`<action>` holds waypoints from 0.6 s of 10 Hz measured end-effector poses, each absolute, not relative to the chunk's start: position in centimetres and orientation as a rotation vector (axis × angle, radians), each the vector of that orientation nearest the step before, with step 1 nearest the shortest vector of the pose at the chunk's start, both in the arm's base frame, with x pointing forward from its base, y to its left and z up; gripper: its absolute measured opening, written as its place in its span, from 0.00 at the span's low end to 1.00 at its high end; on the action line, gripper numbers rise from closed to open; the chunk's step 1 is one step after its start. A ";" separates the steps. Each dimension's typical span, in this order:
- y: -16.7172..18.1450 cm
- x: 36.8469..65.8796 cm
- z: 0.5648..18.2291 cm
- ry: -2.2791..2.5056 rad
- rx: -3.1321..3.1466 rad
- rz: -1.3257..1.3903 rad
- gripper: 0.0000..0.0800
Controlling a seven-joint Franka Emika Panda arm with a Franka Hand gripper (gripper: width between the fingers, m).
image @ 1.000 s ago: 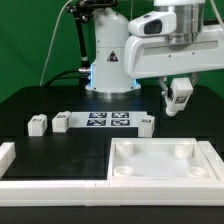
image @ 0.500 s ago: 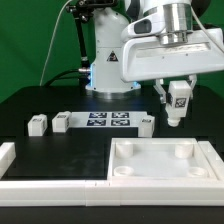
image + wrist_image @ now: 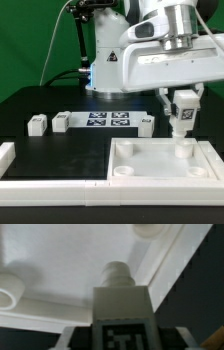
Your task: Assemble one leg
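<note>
My gripper (image 3: 183, 100) is shut on a leg (image 3: 183, 118), a small white block with a black-and-white tag, and holds it upright. The leg hangs just above the far right corner socket (image 3: 182, 151) of the white square top (image 3: 150, 172); I cannot tell whether they touch. In the wrist view the leg (image 3: 122, 303) sits between my fingers (image 3: 70, 338), its round tip pointing at the top's inner floor (image 3: 60, 263) near a raised rim. Three more legs lie on the black table: two at the exterior view's left (image 3: 37, 124) (image 3: 62, 121) and one right of the marker board (image 3: 146, 123).
The marker board (image 3: 107, 120) lies behind the top, in front of the robot base (image 3: 105, 60). A white L-shaped rail (image 3: 8, 160) borders the table at the exterior view's left and along the front edge. Two other round sockets show in the wrist view (image 3: 10, 288) (image 3: 150, 229).
My gripper has carried the leg level, mainly toward the exterior view's camera, from above the table behind the top to just over the top's far right corner socket.
</note>
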State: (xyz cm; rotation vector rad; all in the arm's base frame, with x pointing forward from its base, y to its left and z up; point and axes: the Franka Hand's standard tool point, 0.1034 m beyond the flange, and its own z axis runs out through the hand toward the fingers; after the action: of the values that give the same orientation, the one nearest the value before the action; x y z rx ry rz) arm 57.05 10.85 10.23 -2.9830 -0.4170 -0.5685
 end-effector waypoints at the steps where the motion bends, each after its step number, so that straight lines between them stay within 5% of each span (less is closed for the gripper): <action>1: 10.8 57.8 10.1 -0.461 -2.980 -0.572 0.36; 6: 10.8 57.7 9.8 -0.456 -2.971 -0.620 0.36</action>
State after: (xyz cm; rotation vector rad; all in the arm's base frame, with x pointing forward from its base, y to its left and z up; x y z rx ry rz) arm 57.69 10.80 9.84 -2.9713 -0.4560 -0.6202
